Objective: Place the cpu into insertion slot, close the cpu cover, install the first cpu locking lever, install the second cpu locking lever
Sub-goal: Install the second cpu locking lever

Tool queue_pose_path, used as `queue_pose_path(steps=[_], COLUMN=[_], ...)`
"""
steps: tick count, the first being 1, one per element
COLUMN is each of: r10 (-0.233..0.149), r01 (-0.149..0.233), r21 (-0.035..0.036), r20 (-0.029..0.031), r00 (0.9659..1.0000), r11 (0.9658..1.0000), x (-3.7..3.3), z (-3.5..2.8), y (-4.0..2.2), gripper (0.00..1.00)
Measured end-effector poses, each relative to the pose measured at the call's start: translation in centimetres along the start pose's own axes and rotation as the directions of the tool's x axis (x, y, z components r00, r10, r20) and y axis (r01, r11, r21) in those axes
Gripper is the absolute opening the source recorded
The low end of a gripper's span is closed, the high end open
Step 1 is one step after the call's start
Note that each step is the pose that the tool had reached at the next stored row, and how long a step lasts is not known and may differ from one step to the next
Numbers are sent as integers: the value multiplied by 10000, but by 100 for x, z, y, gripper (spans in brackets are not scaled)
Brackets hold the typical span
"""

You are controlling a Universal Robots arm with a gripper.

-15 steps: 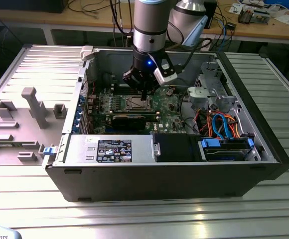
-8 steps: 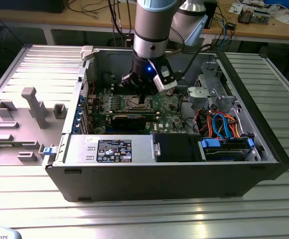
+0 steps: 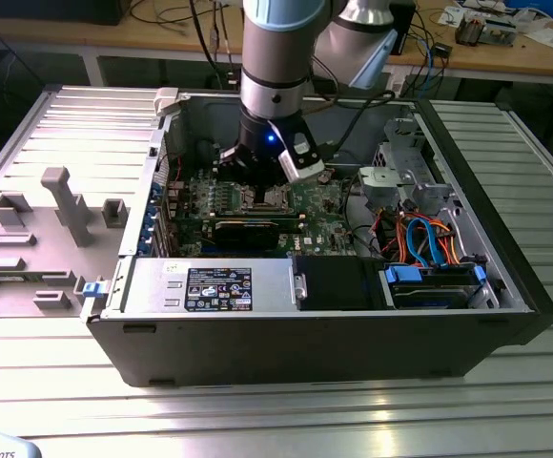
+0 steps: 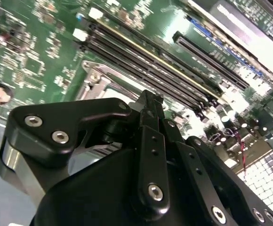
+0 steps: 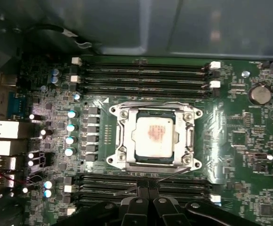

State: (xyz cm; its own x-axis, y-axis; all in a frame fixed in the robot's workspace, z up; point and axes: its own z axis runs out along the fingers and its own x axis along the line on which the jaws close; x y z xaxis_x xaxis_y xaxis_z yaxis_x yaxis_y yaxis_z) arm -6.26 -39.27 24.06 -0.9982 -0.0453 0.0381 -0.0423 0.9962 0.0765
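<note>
Over the closed cpu cover (image 5: 154, 137) — gripper (image 5: 148, 188) fingers together, empty — cpu (image 5: 154, 135) seated.

Arm vertical; gripper (image 5: 145, 192) seemingly closed, pointing down.

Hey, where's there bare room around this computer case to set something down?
Bare ribbed table runs in front of the computer case and past its exterior view's right wall. The exterior view's left is crowded with grey fixtures; inside, the gripper hovers by the cpu.

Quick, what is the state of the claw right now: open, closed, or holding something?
Claw: closed, holding nothing, beside the cpu cover, which lies over the cpu.
</note>
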Motion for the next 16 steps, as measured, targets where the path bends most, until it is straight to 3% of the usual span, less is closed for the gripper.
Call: queue_pose_path(steps=[4, 16], r10=[-82, -95], r01=[82, 95], r21=[-19, -34], r20=[-16, -17], r00=[10000, 10000], r11=[10000, 9999], x=[94, 96], z=[52, 58], y=[0, 0], gripper=[11, 11])
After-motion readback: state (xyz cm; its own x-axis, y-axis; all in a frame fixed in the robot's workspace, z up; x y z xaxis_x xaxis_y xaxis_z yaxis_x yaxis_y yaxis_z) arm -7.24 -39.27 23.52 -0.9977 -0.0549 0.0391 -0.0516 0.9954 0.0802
